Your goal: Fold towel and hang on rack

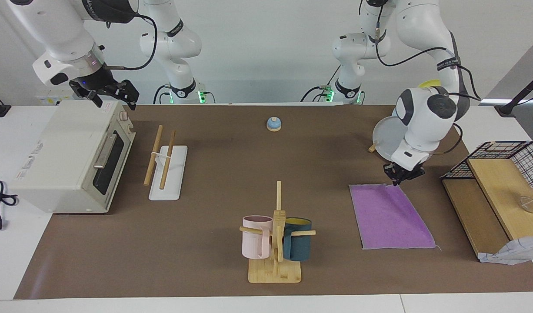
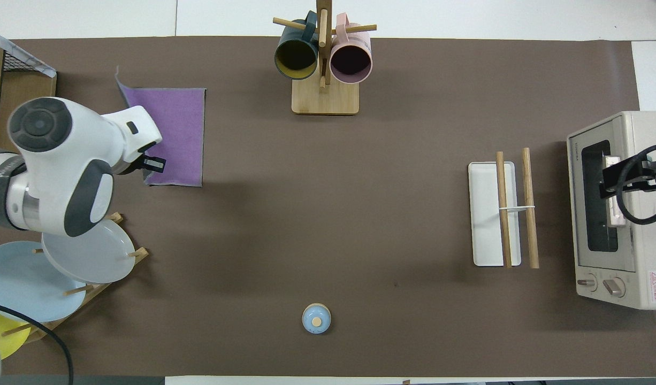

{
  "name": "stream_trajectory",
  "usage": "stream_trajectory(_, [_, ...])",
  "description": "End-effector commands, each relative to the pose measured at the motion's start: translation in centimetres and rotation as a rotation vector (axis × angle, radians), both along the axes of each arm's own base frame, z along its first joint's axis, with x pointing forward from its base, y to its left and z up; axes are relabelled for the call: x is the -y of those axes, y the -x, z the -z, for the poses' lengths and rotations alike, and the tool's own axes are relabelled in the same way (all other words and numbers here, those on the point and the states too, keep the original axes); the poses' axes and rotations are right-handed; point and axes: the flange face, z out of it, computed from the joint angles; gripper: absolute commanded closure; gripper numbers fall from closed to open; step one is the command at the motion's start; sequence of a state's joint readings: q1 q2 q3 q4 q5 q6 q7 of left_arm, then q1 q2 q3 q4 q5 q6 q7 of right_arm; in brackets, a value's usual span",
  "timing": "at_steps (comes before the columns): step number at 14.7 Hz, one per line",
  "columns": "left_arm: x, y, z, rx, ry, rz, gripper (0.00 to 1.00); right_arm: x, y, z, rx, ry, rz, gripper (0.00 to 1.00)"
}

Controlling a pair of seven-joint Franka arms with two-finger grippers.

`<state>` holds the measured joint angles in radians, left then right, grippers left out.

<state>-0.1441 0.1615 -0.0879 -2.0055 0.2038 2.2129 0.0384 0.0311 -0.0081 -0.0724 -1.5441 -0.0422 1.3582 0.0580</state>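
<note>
One corner matters: the left hand (image 1: 399, 179) sits at the robot-side corner of the purple cloth towel (image 1: 390, 217), its grip unclear. The towel's long axis runs away from the robots. The right hand (image 1: 105, 93) waits open above the toaster oven (image 1: 71, 156), beside the two-dowel white-based rack (image 1: 167, 167).

One towel (image 1: 390, 216) lies at the facing view's lower right. One rack (image 1: 167, 163) carries two rods, centre left. Two mugs (image 1: 257, 242) hang on one mug tree (image 1: 277, 261), bottom centre. One toaster oven (image 1: 71, 156), one bell (image 1: 274, 124), three plates (image 2: 90, 251).
</note>
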Motion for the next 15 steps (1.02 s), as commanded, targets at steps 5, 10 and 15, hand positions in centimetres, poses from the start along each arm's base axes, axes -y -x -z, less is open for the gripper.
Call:
stream_trajectory(5, [3.1,4.1,4.2,-0.021,-0.066,0.081,0.75,0.3,0.2,-0.1,0.010,-0.002,-0.012,0.00])
stream_trajectory(10, [2.5,3.6,3.6,-0.016,-0.062,0.037,0.00,0.3,0.2,-0.1,0.010,-0.002,-0.012,0.00])
stream_trajectory(15, [-2.6,0.5,2.7,0.000,0.078,-0.099,0.00,0.3,0.1,0.0,0.008,-0.002,-0.012,0.00])
